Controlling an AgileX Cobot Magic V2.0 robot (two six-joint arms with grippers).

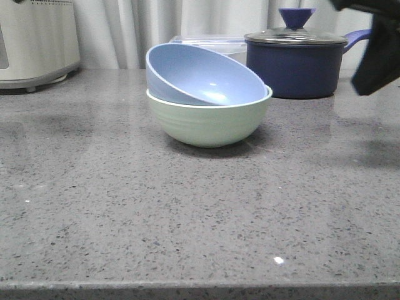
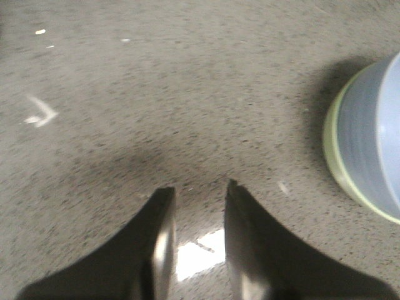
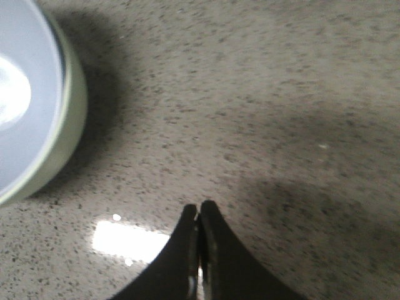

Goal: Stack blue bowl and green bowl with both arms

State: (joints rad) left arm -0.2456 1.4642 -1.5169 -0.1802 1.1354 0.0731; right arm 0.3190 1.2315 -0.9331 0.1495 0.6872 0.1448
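The blue bowl [image 1: 200, 75] sits tilted inside the green bowl [image 1: 209, 122] at the middle of the counter. Both also show in the left wrist view, blue bowl [image 2: 375, 144] in green bowl [image 2: 334, 156], and in the right wrist view, blue bowl [image 3: 25, 94] in green bowl [image 3: 69, 125]. My left gripper [image 2: 199, 194] is open and empty above bare counter, apart from the bowls. My right gripper [image 3: 199, 209] is shut and empty, away from the bowls. Part of the right arm [image 1: 378, 50] shows raised at the far right of the front view.
A dark navy lidded saucepan [image 1: 297, 59] stands behind the bowls at the right, a clear plastic container [image 1: 209, 42] beside it. A white appliance [image 1: 34, 40] stands at the back left. The grey speckled counter [image 1: 187, 212] ends at its front edge.
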